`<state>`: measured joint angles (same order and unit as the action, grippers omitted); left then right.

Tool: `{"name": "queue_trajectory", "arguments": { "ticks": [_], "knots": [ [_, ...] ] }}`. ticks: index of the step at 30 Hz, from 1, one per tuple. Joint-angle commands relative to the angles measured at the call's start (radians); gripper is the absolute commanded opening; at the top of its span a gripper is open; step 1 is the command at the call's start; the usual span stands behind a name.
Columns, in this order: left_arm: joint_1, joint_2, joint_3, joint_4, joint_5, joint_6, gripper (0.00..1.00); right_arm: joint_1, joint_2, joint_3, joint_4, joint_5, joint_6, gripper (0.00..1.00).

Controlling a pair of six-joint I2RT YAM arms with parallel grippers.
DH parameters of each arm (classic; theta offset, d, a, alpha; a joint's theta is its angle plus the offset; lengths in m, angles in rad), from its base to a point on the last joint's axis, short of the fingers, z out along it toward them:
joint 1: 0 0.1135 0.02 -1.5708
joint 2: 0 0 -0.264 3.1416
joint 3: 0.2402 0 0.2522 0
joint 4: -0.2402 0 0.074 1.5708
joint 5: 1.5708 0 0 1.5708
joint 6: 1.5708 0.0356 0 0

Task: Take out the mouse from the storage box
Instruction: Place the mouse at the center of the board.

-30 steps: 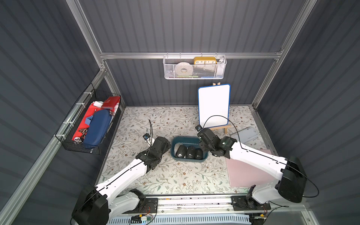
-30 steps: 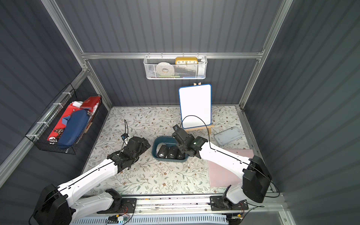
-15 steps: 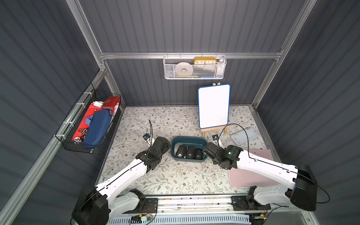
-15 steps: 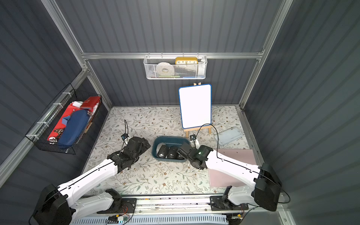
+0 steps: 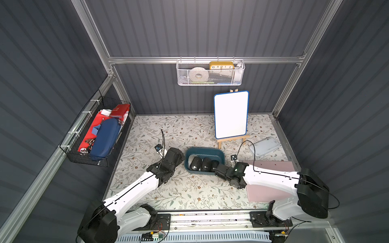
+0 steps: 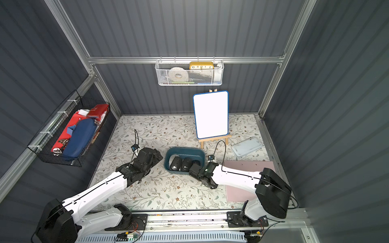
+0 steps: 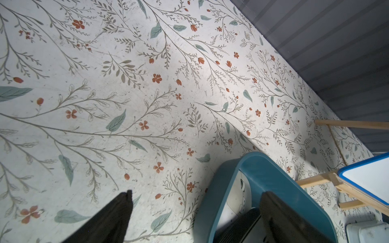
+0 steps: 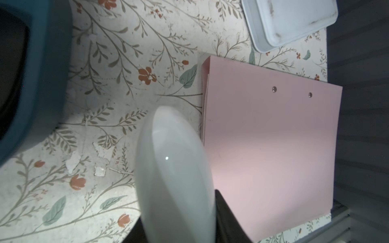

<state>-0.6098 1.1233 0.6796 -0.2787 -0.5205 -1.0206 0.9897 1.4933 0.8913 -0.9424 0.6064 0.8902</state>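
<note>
Right tool [image 5: 219,170] clamps a glossy white mouse [image 8: 174,178] beside the teal storage box [image 8: 48,63]; left tool [image 7: 195,199] gapes.

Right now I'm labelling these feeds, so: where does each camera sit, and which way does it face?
Top views: stereo pair high above the front rail, looking down on floral table, storage box, whiteboard; both whole arms show.
Left wrist: low beside the box, facing the back wall; open left gripper shows.
Right wrist: beside the box, looking down at pink folder and pale tray; right gripper shut on a white rounded object.
Shared: all four see the storage box.
</note>
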Motion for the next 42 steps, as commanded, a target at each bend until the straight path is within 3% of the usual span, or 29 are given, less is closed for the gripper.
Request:
{"name": "queue_trajectory", "arguments": {
  "ticks": [1,15,22,29,37,42],
  "knots": [
    [0.002,-0.025,0.000,-0.030,-0.006,-0.003,0.99,0.018,0.036,-0.010,-0.014,0.004,0.071,0.22],
    [0.002,-0.018,-0.004,-0.042,-0.007,-0.007,1.00,0.029,0.170,-0.035,0.042,-0.045,0.138,0.28],
    [0.002,-0.026,-0.012,-0.042,-0.007,-0.015,1.00,0.053,0.182,-0.002,0.037,-0.038,0.130,0.50],
    [0.002,-0.021,-0.002,-0.052,-0.010,-0.008,0.99,0.076,0.165,0.036,0.020,-0.045,0.115,0.59],
    [0.002,-0.026,0.059,-0.085,0.011,0.059,0.99,0.105,-0.006,0.024,0.055,-0.065,0.056,0.65],
    [-0.001,0.000,0.149,-0.051,0.115,0.240,1.00,0.105,-0.224,-0.063,0.163,-0.026,-0.027,0.70]
  ]
}}
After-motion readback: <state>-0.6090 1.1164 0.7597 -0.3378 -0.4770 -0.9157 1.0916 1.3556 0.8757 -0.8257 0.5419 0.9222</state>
